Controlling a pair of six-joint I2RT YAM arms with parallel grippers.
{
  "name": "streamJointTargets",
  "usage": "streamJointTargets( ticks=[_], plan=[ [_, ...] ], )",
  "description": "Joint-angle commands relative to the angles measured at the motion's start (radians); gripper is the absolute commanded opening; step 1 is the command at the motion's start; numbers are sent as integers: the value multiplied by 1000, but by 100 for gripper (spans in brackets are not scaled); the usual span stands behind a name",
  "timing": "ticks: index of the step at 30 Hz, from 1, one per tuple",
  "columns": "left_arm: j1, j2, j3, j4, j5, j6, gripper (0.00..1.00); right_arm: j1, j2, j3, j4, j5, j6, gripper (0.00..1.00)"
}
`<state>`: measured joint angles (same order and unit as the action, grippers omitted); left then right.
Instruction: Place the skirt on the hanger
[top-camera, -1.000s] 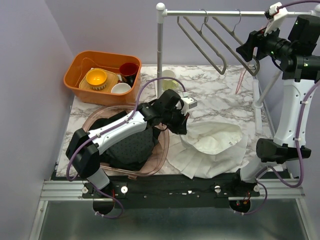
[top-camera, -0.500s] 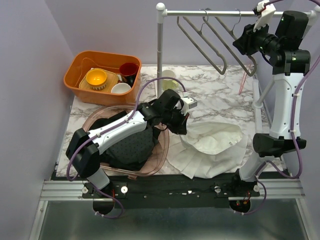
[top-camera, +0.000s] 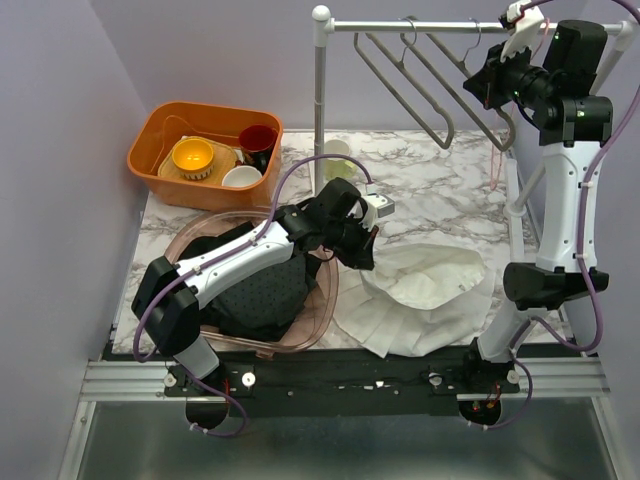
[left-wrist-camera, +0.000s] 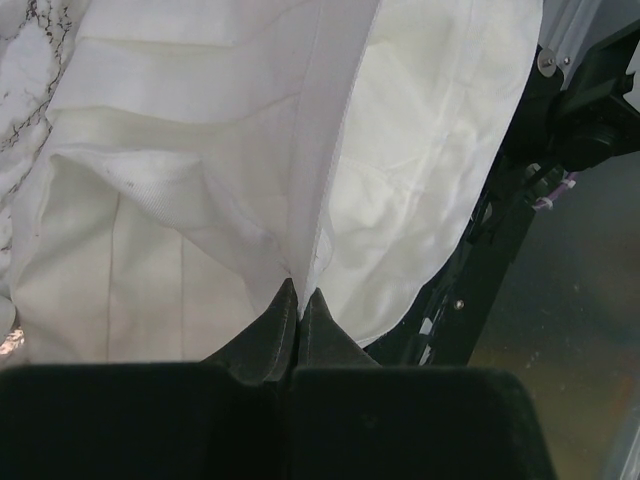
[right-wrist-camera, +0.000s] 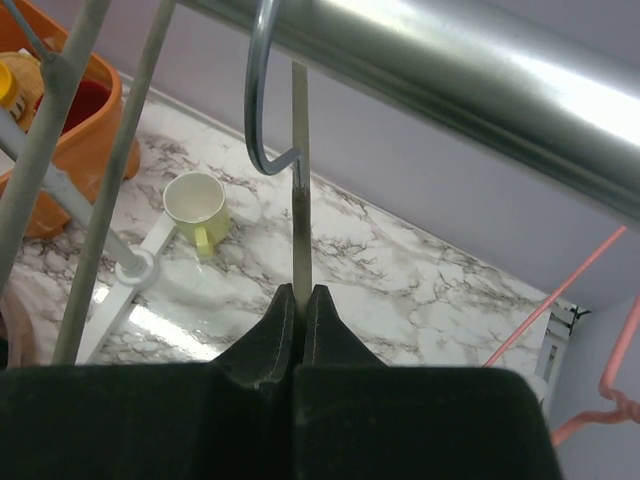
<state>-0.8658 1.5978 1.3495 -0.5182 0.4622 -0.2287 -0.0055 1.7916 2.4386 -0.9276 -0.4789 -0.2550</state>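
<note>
1. Marble table (top-camera: 440, 185): the white skirt (top-camera: 430, 290) lies crumpled near its front edge.
2. Left gripper (left-wrist-camera: 300, 298) pinches a skirt fold, jaws tight.
3. Right gripper (right-wrist-camera: 300, 293) clamps the hanger's shoulder, its hook on the rail (right-wrist-camera: 450, 70).
4. Judged: both things gripped, skirt not yet hung.

The skirt (top-camera: 430, 292) is white, thin fabric with straight seams and a broad waistband. It lies crumpled and partly folded over itself on the marble table (top-camera: 430, 190), at the near right, its lower edge reaching the table's front edge. One raised fold near its left side is pinched between the closed fingertips of the left gripper (left-wrist-camera: 300, 297). The hanger (right-wrist-camera: 299, 170) is grey with a metal wire hook. It hangs by its hook from the rail (right-wrist-camera: 480, 70), and the right gripper (right-wrist-camera: 300, 292) is clamped on its sloping shoulder just below the hook.
</note>
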Motion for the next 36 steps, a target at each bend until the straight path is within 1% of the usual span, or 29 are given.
streamJointTargets(
  ticks=[1,6,12,14,19,20,26,28,33,34,35,36],
  plan=[
    [2,-6,-1,9,36,3,0,2,-56,40,45,6,22,1],
    [1,-12,-3,14,35,2,0,4,-118,8,52,-27,39,1],
    [2,-16,-4,17,32,5,0,4,-198,-58,41,-21,19,1],
    [2,-22,-6,17,27,8,0,4,-234,-125,36,-12,8,0],
    [2,-41,-7,15,13,14,0,2,-460,-350,58,88,-44,1],
    [2,-45,-9,17,12,12,0,2,-490,-427,64,100,-49,0],
    [2,-45,-9,18,16,12,0,1,-636,-529,19,135,-79,1],
    [2,-53,-15,18,6,18,0,-1,-685,-598,10,160,-93,0],
    [2,-64,-1,-3,-10,25,0,-5,-891,-771,-20,256,-130,1],
    [2,-65,0,-8,-16,23,0,-7,-922,-846,-27,282,-132,1],
    [2,-65,2,-9,-19,20,0,-7,-949,-880,-30,292,-136,1],
    [4,-62,7,-17,-19,19,0,-8,-1015,-918,-31,298,-136,1]
  ],
)
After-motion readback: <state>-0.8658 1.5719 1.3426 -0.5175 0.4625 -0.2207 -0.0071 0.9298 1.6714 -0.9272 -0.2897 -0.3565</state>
